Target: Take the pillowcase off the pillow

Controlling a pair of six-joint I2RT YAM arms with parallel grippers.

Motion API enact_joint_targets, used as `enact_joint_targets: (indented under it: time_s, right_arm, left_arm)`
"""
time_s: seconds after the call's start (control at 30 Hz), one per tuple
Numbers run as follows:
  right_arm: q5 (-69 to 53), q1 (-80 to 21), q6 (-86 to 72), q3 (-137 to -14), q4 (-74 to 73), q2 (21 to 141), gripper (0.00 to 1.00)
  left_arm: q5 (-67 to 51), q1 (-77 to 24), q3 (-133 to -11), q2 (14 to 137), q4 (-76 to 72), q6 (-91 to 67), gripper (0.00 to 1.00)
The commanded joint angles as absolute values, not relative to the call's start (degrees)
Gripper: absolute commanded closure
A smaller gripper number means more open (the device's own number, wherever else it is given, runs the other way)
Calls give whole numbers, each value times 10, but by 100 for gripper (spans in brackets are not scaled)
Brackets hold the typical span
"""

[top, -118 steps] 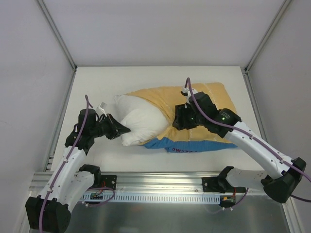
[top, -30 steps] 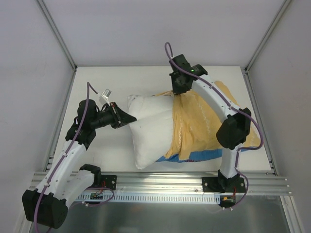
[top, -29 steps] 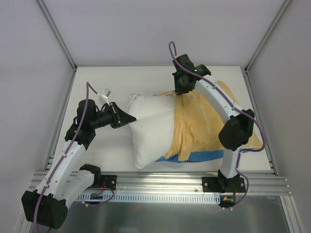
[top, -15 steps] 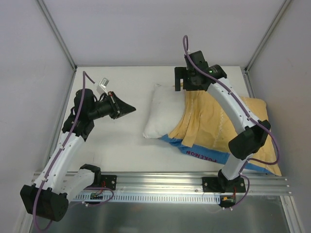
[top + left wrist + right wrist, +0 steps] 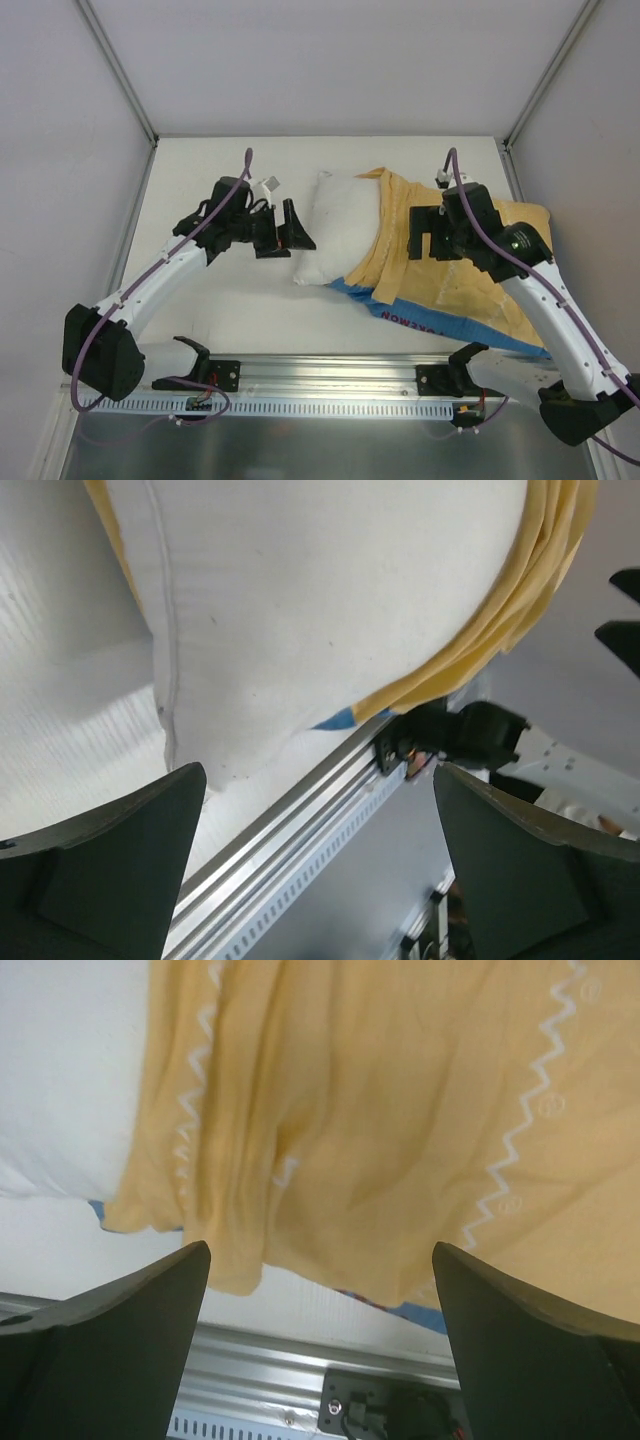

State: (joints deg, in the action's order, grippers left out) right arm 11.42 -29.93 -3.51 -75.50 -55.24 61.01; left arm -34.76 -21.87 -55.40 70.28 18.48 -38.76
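The white pillow (image 5: 335, 225) lies mid-table with its left half bare. Its right half sits inside the pillowcase (image 5: 455, 270), yellow face up, with a blue strip and red lettering along the near edge. My left gripper (image 5: 288, 230) is open just left of the pillow's left edge, holding nothing. In the left wrist view the pillow (image 5: 330, 610) and the pillowcase's yellow rim (image 5: 505, 630) fill the top, and the left gripper (image 5: 320, 880) stands wide. My right gripper (image 5: 428, 233) hovers open over the pillowcase (image 5: 400, 1110); the right gripper (image 5: 320, 1350) is empty, the pillow (image 5: 70, 1070) to its left.
An aluminium rail (image 5: 330, 375) runs along the table's near edge, carrying both arm bases. White walls with metal posts close in the left, right and back sides. The pillowcase's right end reaches close to the table's right edge (image 5: 548, 300).
Both grippers have opened and let go of the fabric. The left gripper has moved right to the pillow's left edge. The right arm has swung from the far edge to above the pillowcase's middle.
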Motion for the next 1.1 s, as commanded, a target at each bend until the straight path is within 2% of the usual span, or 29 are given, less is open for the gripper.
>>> enact_joint_targets:
  time_s: [0.0,0.2,0.23,0.43,0.47,0.5,0.53,0.57,0.63,0.73,0.77,0.87,0.93,1.0,1.07]
  right_arm:
    - [130,-300,-57,-728,-610,569,1]
    - [149,-299,-66,-699,-667,531,1]
    - [156,-298,-75,-687,-666,517,3]
    - [154,-253,-72,-580,-618,508,4]
    - [153,-249,-74,-571,-604,510,4]
    - [154,-239,-75,-563,-570,512,4]
    - [156,-235,-73,-545,-550,517,3]
    - [156,-229,-69,-540,-528,532,1]
    - [145,-213,-55,-539,-472,560,12]
    - [136,-199,-37,-569,-413,630,41]
    - [128,-192,-26,-580,-384,666,43]
    - [127,-189,-20,-638,-348,725,39]
    - [106,-189,-18,-679,-350,783,24]
    - [69,-201,-19,-738,-366,812,20]
    - [69,-223,-27,-762,-376,806,11]
  left_arm:
    - [-326,-260,-578,713,225,-300,1]
    - [-315,-317,-598,802,225,-284,1]
    - [-308,-323,-602,832,224,-285,1]
    - [-307,-332,-632,906,194,-304,2]
    - [-311,-332,-630,907,186,-310,10]
    - [-316,-332,-629,907,180,-313,23]
    - [-318,-332,-628,904,173,-316,72]
    - [-316,-331,-626,902,171,-323,99]
    - [-309,-331,-617,882,172,-333,100]
    - [-288,-331,-580,822,164,-364,100]
    - [-287,-331,-555,805,159,-370,100]
    - [-300,-332,-510,735,149,-384,100]
    - [-307,-334,-490,680,149,-395,100]
    - [-302,-334,-462,624,149,-405,100]
    - [-291,-334,-448,593,150,-418,100]
